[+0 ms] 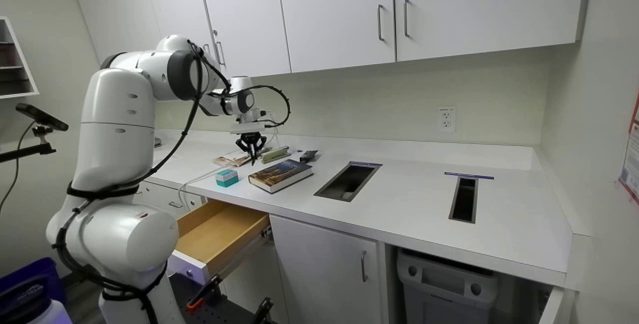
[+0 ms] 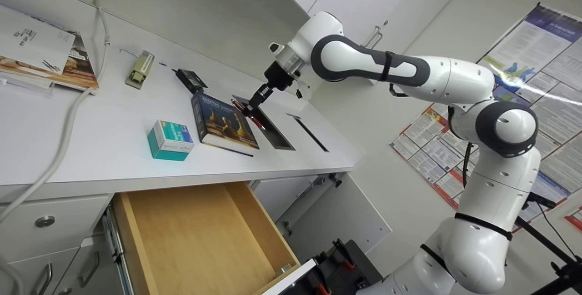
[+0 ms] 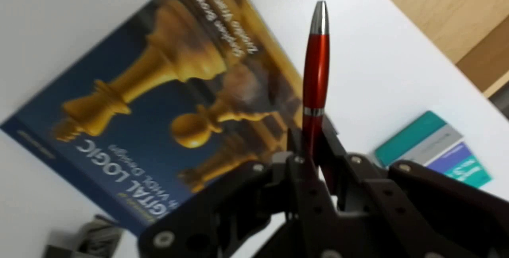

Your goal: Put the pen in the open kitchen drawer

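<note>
The pen (image 3: 317,67) is red with a silver tip and a silver band. My gripper (image 3: 312,142) is shut on it in the wrist view; the pen's tip end points to the top of that view. In an exterior view the pen (image 2: 258,122) sticks out on both sides of the fingertips (image 2: 248,111), held above the counter near the book. In an exterior view my gripper (image 1: 253,159) is above the counter, behind the book; the pen is too small to make out there. The open drawer (image 1: 217,229) is below the counter's front edge; its bare wooden bottom (image 2: 191,231) shows, and a corner (image 3: 441,7) in the wrist view.
A thick book (image 1: 281,175) lies under and beside the gripper. A teal-and-white box (image 2: 170,140) stands near the counter's front edge. A green stapler-like object (image 2: 140,70), a black object (image 2: 191,79), magazines (image 2: 41,49) and a white cable (image 2: 68,127) lie behind or beside. Slots (image 1: 348,181) cut the counter.
</note>
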Available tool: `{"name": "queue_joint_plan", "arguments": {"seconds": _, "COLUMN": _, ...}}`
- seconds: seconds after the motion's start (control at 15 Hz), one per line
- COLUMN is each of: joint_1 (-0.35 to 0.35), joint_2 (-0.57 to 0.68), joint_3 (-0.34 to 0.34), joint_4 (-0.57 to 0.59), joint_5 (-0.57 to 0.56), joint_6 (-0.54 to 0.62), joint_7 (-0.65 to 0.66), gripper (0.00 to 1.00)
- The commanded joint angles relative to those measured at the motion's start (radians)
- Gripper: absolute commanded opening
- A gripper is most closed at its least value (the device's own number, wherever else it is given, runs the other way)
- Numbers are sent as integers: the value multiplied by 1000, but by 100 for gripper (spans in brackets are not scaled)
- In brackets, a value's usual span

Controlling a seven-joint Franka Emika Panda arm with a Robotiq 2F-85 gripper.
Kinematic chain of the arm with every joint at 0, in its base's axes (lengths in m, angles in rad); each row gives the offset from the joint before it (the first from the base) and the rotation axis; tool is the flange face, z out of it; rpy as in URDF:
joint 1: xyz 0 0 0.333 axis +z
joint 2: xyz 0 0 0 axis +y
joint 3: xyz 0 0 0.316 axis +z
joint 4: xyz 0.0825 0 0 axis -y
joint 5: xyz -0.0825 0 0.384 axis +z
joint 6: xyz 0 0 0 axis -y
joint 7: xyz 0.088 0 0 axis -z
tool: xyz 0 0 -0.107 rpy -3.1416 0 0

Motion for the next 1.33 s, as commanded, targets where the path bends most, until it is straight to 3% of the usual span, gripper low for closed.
{"name": "queue_joint_plan", "arguments": {"seconds": 0.0, "joint_1": 17, "joint_2": -27, "joint_3": 66, "joint_4": -92, "joint_5": 77, "joint_6": 34, "joint_7": -149, "gripper": 4}}
{"name": "queue_joint_plan", "arguments": {"seconds": 0.33, "joint_1": -6, "joint_2": -43, "joint_3": 147, "joint_4": -191, "joint_5": 163, "joint_6": -16, "joint_7": -430, "gripper": 4}}
{"name": "queue_joint_plan", "arguments": {"seconds": 0.4, "joint_1": 32, "joint_2": 0, "joint_3": 117, "joint_4": -137, "joint_5": 133, "joint_6": -1, "joint_7": -328, "gripper": 14}}
{"name": "queue_joint_plan", "arguments": {"seconds": 0.67, "joint_1": 25, "joint_2": -2, "joint_3": 122, "joint_4": -158, "joint_5": 146, "joint_6": -2, "joint_7": -405, "gripper": 14}}
{"name": "queue_joint_plan", "arguments": {"seconds": 0.73, "joint_1": 23, "joint_2": -3, "joint_3": 122, "joint_4": -158, "joint_5": 146, "joint_6": -3, "joint_7": -406, "gripper": 4}}
{"name": "queue_joint_plan", "arguments": {"seconds": 1.07, "joint_1": 63, "joint_2": -3, "joint_3": 185, "joint_4": -283, "joint_5": 158, "joint_6": 23, "joint_7": -542, "gripper": 4}}
{"name": "queue_joint_plan", "arguments": {"seconds": 1.27, "joint_1": 115, "joint_2": 25, "joint_3": 178, "joint_4": -366, "joint_5": 117, "joint_6": 111, "joint_7": -483, "gripper": 4}}
